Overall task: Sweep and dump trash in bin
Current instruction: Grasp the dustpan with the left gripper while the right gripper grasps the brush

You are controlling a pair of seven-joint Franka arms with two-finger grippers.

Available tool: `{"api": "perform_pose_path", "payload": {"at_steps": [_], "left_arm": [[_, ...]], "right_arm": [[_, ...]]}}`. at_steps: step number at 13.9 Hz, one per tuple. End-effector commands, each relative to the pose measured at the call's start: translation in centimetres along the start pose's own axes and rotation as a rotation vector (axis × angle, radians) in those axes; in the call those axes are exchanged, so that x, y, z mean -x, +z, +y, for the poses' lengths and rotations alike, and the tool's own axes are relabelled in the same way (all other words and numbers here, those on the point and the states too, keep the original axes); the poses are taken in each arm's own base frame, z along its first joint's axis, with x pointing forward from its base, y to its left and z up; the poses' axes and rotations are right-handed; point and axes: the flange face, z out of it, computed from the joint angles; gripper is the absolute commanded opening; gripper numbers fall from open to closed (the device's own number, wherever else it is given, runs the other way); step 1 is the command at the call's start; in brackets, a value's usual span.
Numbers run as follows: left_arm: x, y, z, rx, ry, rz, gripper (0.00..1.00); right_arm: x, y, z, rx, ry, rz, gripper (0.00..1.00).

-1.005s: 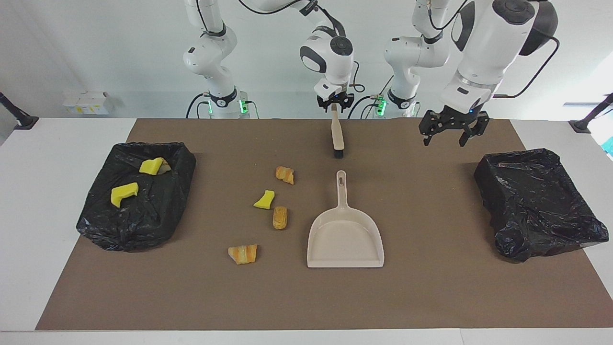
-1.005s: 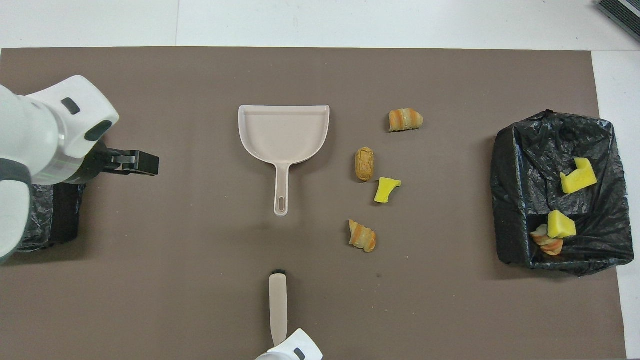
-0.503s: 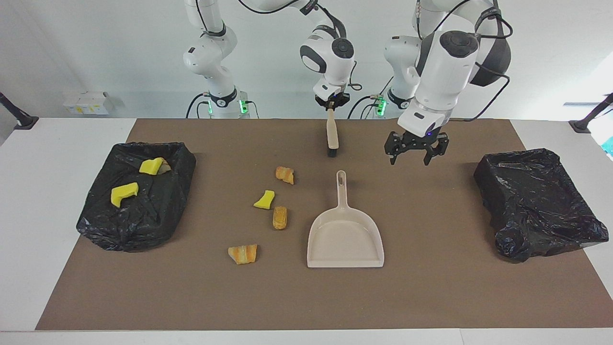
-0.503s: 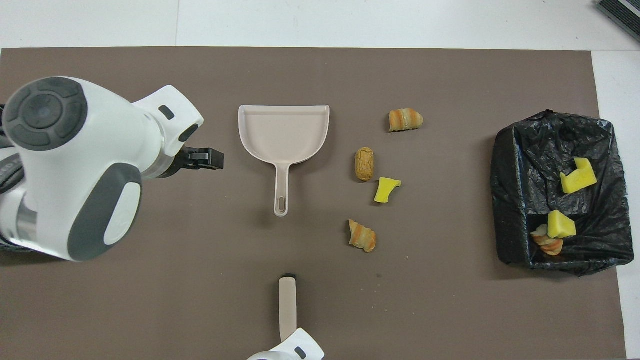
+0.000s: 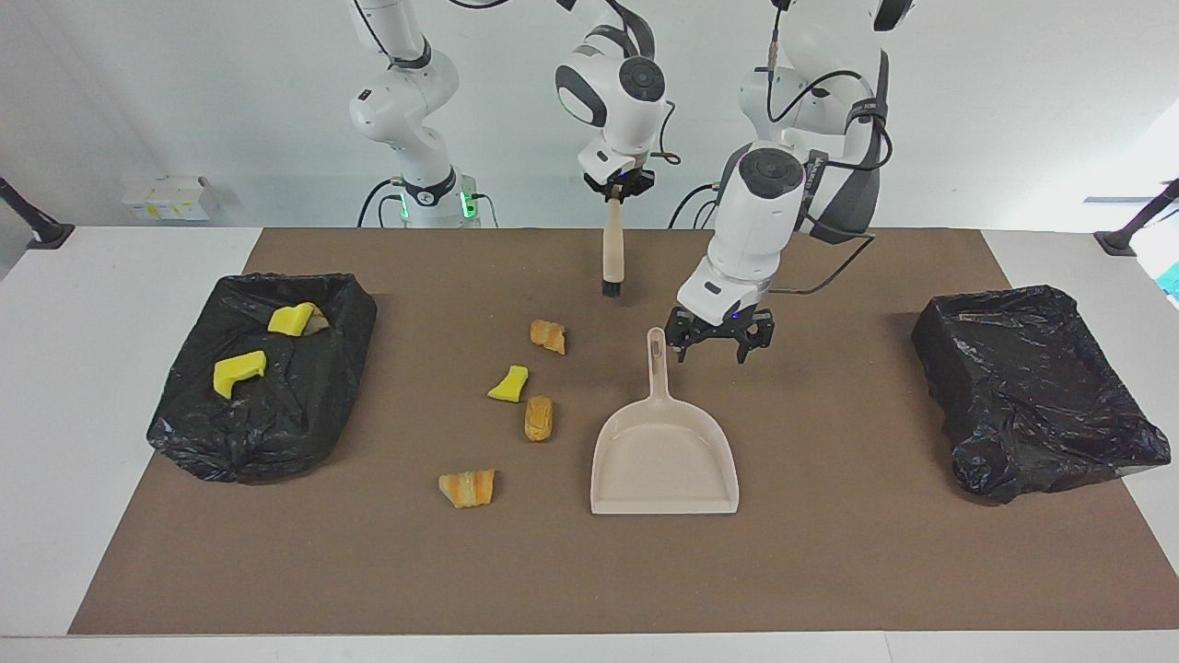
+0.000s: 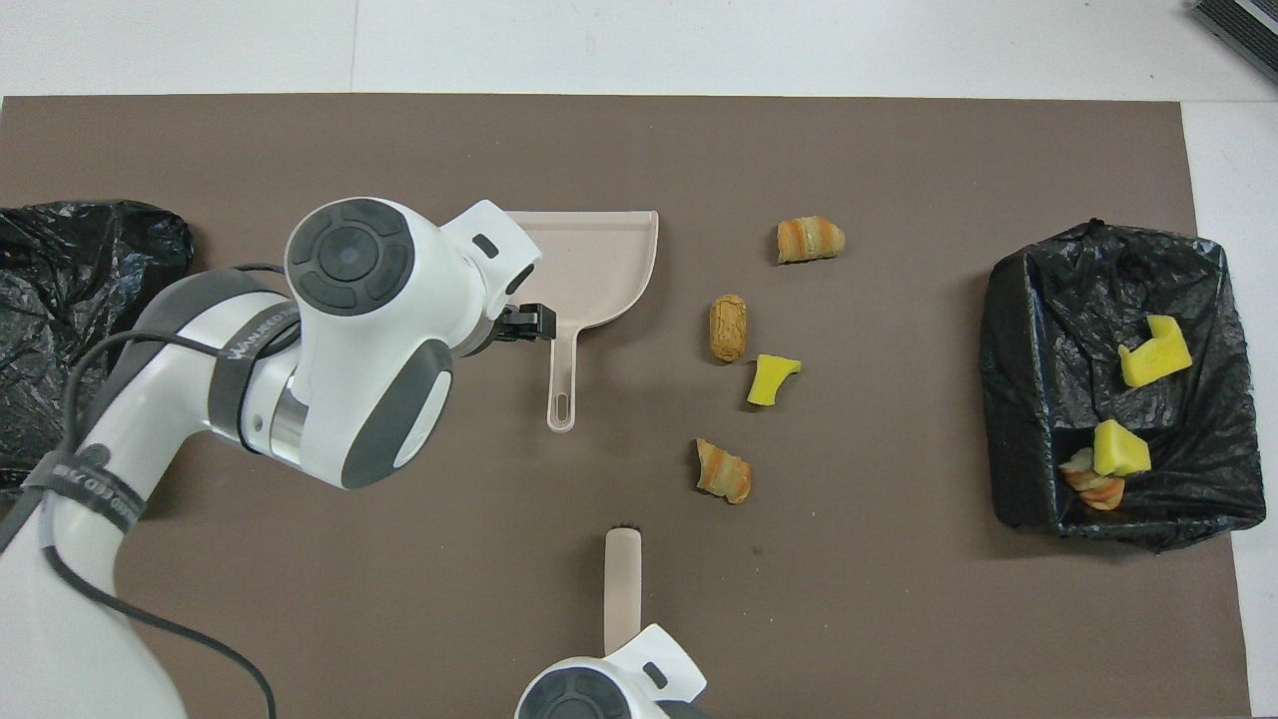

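Observation:
Several small pieces of trash lie on the brown mat beside the beige dustpan (image 5: 663, 460): an orange piece (image 5: 548, 336), a yellow scrap (image 5: 508, 384), a brown piece (image 5: 539, 418) and another orange one (image 5: 468, 487). More yellow scraps (image 5: 239, 372) lie in the black-lined bin (image 5: 276, 433) at the right arm's end. My right gripper (image 5: 615, 191) is shut on the top of a beige brush (image 5: 611, 253), which hangs bristles down over the mat. My left gripper (image 5: 711, 350) is open, low over the mat right beside the dustpan's handle (image 5: 656, 361).
A second black-lined bin (image 5: 1032, 387) stands at the left arm's end of the mat with nothing showing in it. In the overhead view the left arm's wrist covers part of the dustpan (image 6: 609, 260). Bare mat lies between dustpan and that bin.
My left arm has swung from near the bin at its own end over to the dustpan's handle and come down. My right gripper has closed on the brush and lifted it.

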Motion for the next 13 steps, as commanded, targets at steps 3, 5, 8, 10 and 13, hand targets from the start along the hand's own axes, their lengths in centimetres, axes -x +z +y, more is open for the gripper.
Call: {"api": "perform_pose_path", "payload": {"at_steps": [3,5,8,10,13], "left_arm": [[1.5,2.0,4.2,0.004,-0.078,0.008,1.0],[1.9,2.6,4.6,0.003,-0.073,0.001,1.0],[3.2,5.4,7.0,0.0,-0.068,-0.02,1.0],[3.2,6.0,7.0,-0.002,-0.086,-0.023,1.0],[3.3,6.6,6.4,-0.013,-0.091,-0.036,1.0]], "right_arm": [[-4.6,-4.5,7.2,0.011,-0.004,0.06,0.0],[-7.8,-4.6,10.0,0.038,0.016,0.077,0.0],[-12.8,-4.5,13.9,0.05,-0.035,0.117,0.0],[-15.6,-4.5,16.5,0.115,-0.121,0.175,0.0],[-20.5,-4.2,21.5,0.168,-0.219,0.211,0.0]]}}
